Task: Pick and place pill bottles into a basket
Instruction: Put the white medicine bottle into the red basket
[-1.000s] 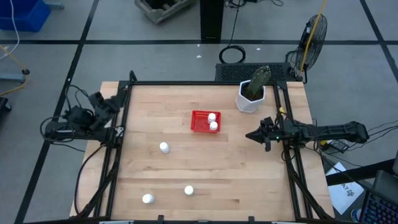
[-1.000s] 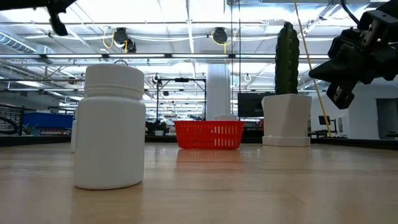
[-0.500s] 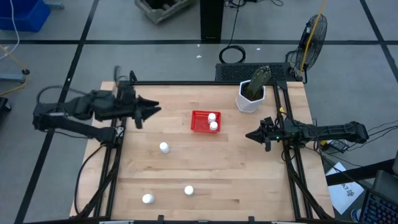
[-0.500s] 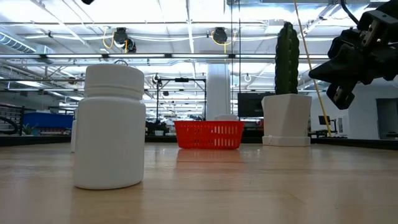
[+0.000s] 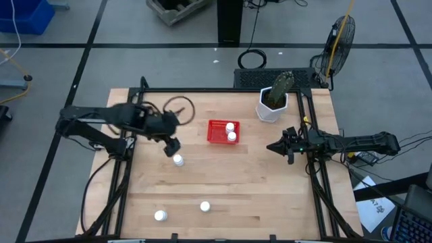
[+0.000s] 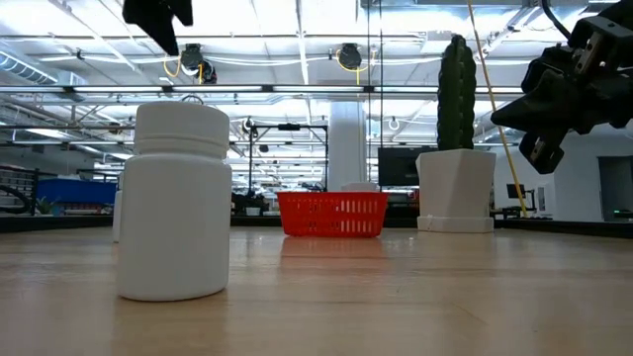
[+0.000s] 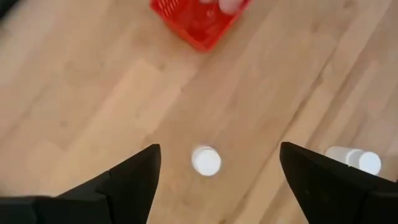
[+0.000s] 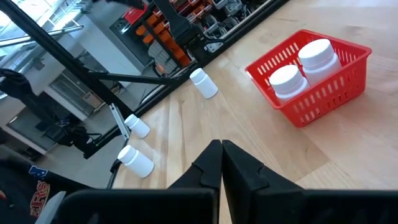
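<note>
Three white pill bottles stand upright on the wooden table: one at mid-left [image 5: 178,160] and two near the front edge [image 5: 160,216] [image 5: 204,206]. The red basket [image 5: 219,133] at the table's middle holds two more bottles [image 5: 230,126] [image 5: 232,136]. My left gripper [image 5: 171,146] hangs open above the table, just far-left of the mid-left bottle. In the left wrist view that bottle [image 7: 206,160] shows between the spread fingers, below them and untouched. My right gripper [image 5: 272,146] is shut and waits at the right side, holding nothing.
A white planter with a cactus [image 5: 272,102] stands at the far right corner. A black frame rail [image 5: 128,169] runs along the table's left and right sides. Bare wood lies between the basket and the front bottles.
My left arm has swung from beyond the table's left edge out over the table, toward the right and then the near side. It now points down above the mid-left bottle. No bottle has moved.
</note>
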`<state>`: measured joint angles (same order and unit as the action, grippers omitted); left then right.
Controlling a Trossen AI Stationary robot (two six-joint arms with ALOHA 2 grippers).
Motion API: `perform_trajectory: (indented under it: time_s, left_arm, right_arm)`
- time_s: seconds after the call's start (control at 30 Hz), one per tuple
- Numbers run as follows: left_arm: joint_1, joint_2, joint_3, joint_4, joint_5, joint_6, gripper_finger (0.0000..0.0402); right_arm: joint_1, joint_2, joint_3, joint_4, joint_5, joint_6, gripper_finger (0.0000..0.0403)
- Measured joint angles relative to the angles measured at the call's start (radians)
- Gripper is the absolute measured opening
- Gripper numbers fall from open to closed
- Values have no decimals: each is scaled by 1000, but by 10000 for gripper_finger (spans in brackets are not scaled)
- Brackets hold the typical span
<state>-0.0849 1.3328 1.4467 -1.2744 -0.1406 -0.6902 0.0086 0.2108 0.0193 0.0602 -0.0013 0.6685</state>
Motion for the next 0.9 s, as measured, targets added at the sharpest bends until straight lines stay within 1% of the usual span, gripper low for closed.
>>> perform_trajectory:
  time_s: [0.07,0.27,0.5,0.6,0.8,0.9]
  left_arm:
    - [-1,45,0,-5,11,-29,325]
    - [-3,178,-2,-93,13,-42,313]
    - [-55,265,-5,-47,57,13,313]
    - [-79,259,-49,-10,35,13,308]
    - [-102,152,-265,113,64,-67,297]
    - [-90,112,-319,133,79,-106,294]
  right_arm:
    - [0,0,0,0,0,0,4]
    - [0,0,0,0,0,0,4]
    - [0,0,0,0,0,0,4]
    - [0,0,0,0,0,0,4]
    - [0,0,0,0,0,0,4]
    - [0,0,0,0,0,0,4]
